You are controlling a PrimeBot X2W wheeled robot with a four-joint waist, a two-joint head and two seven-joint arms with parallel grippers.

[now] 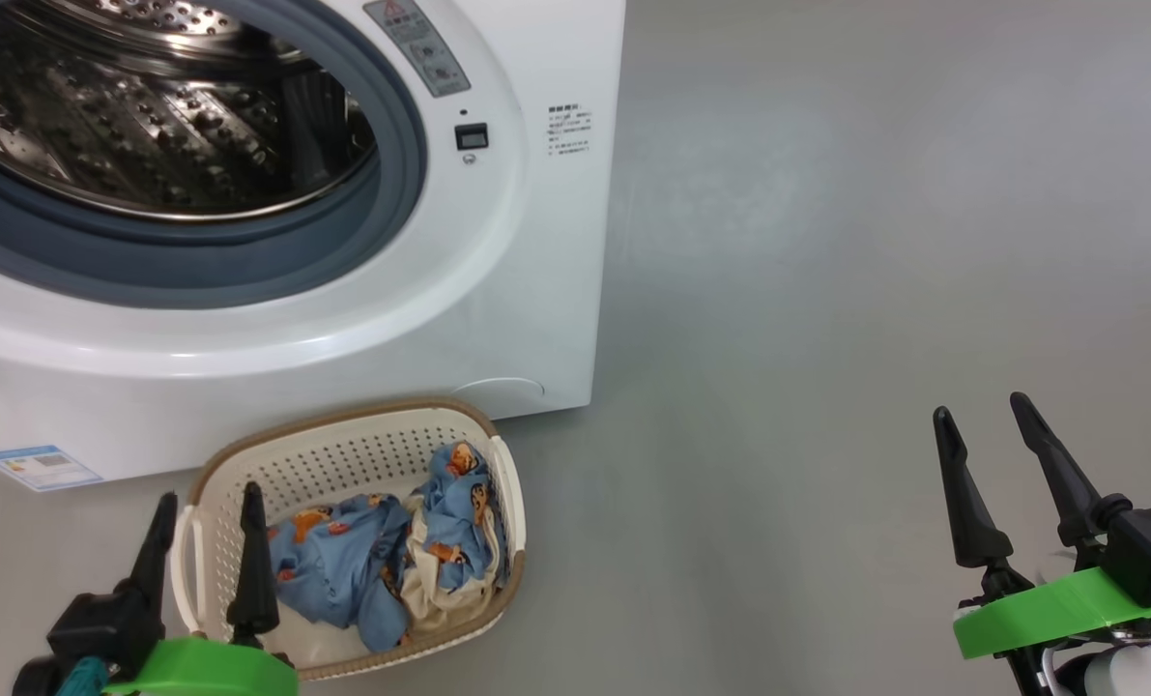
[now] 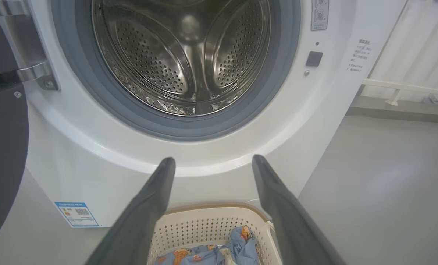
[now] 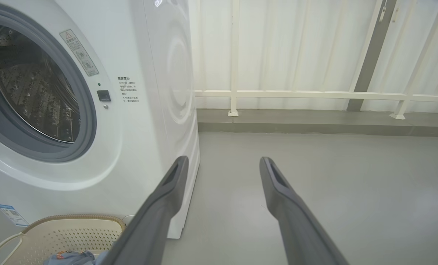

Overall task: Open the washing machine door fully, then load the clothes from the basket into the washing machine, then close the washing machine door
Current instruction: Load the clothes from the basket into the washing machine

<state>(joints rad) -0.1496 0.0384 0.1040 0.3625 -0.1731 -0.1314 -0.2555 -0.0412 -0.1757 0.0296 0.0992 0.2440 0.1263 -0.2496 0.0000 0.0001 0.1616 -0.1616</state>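
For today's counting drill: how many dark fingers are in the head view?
4: two on the left gripper, lower left, by the basket; two on the right gripper, lower right, above grey floor.

The drum is shiny perforated steel, set in a matt grey rubber ring. The washing machine has a smooth, glossy white casing. The basket is cream perforated plastic, and the clothes are soft cloth. The floor is smooth and matt. My right gripper has matt dark fingers.
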